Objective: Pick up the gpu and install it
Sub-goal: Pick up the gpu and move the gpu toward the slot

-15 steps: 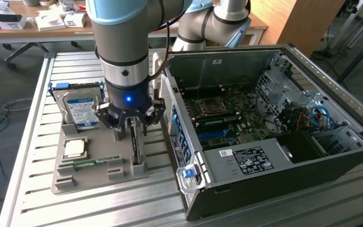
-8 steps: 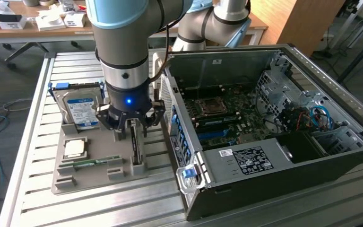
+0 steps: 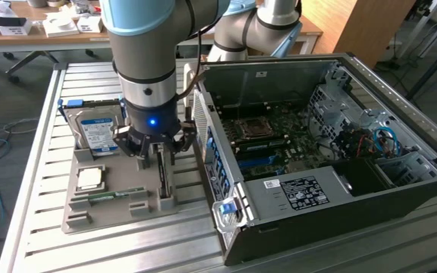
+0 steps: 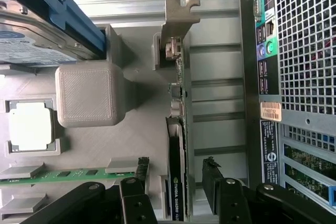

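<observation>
The gpu stands on edge in a slot of the grey holder tray, beside the computer case. In the wrist view the gpu shows edge-on, dark, with its pale metal end piece at the far end. My gripper hangs straight above the card. It is open, one finger on each side of the card. In the wrist view the gripper straddles the card's near end, with a gap between each black finger and the card.
The holder tray also carries a blue-labelled hard drive, a square processor chip and a green memory stick. The open computer case with its motherboard lies close on the exterior view's right. Its rear panel is near the card.
</observation>
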Controlling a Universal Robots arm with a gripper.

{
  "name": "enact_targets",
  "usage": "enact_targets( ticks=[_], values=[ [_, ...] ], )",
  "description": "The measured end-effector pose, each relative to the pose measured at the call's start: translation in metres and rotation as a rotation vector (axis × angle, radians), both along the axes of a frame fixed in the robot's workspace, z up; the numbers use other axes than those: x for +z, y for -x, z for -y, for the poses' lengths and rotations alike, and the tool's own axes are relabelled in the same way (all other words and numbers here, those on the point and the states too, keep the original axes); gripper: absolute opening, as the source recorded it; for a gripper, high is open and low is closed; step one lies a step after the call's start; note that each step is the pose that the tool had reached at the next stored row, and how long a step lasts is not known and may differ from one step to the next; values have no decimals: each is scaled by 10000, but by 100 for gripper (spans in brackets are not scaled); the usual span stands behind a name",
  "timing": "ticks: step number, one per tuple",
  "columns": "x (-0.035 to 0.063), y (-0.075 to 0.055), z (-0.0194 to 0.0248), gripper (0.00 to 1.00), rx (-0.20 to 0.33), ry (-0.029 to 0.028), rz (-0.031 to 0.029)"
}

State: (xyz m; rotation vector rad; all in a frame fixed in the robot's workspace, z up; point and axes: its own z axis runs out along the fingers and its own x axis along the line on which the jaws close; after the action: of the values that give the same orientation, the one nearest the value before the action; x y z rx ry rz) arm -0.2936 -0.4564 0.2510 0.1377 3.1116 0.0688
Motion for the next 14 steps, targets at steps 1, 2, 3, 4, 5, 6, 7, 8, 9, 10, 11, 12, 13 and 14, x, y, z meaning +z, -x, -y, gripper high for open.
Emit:
enact_targets(
  ticks=[1,2,3,4,5,6,7,8,9,10,11,12,13,14],
  values=[
    [-10,0,-1,53,1,-1,3],
    [-23,1,-3,53,-1,0,3],
    [-35,1,-5,53,-1,0,3],
    [-46,1,-7,53,-2,0,5],
    [-56,1,-9,53,-2,0,5],
    [-66,1,-12,53,-2,1,6],
    [-76,2,-15,53,-2,1,7],
    [-84,1,-19,53,-2,1,7],
    [-87,1,-26,53,-2,2,6],
    [-89,1,-29,53,-2,0,9],
    [-89,1,-29,53,0,2,7],
    [-92,0,-29,53,0,1,7],
    [-101,0,-31,53,-1,-1,10],
    [-112,1,-33,53,-2,-1,9]
  ],
)
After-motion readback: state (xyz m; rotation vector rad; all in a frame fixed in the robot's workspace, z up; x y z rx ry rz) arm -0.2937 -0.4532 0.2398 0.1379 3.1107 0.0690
